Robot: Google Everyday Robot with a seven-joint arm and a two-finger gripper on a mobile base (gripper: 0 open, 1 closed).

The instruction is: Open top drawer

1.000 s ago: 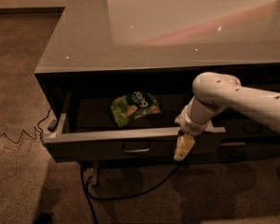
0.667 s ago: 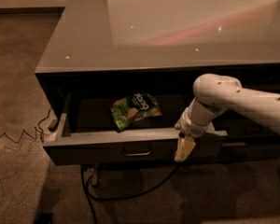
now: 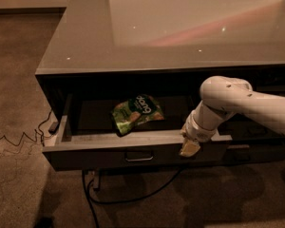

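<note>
The top drawer (image 3: 99, 153) is a wide dark-grey drawer under the counter, pulled out toward me. Its small pull handle (image 3: 139, 156) sits at the centre of the flat front. The inner floor (image 3: 92, 115) shows, with a green snack bag (image 3: 136, 112) lying on it. My gripper (image 3: 189, 148), on a white arm coming in from the right, rests at the top edge of the drawer front, right of the handle. Its pale tip hangs over the front face.
A glossy grey countertop (image 3: 180, 27) covers the cabinet. Another drawer front with a like handle (image 3: 240, 152) sits to the right behind my arm. A black cable (image 3: 133, 198) loops on the carpet below the drawer, and a thin wire (image 3: 14, 139) trails off left.
The drawer has slid slightly further out toward me, and my gripper has stayed at its front edge and moved with it.
</note>
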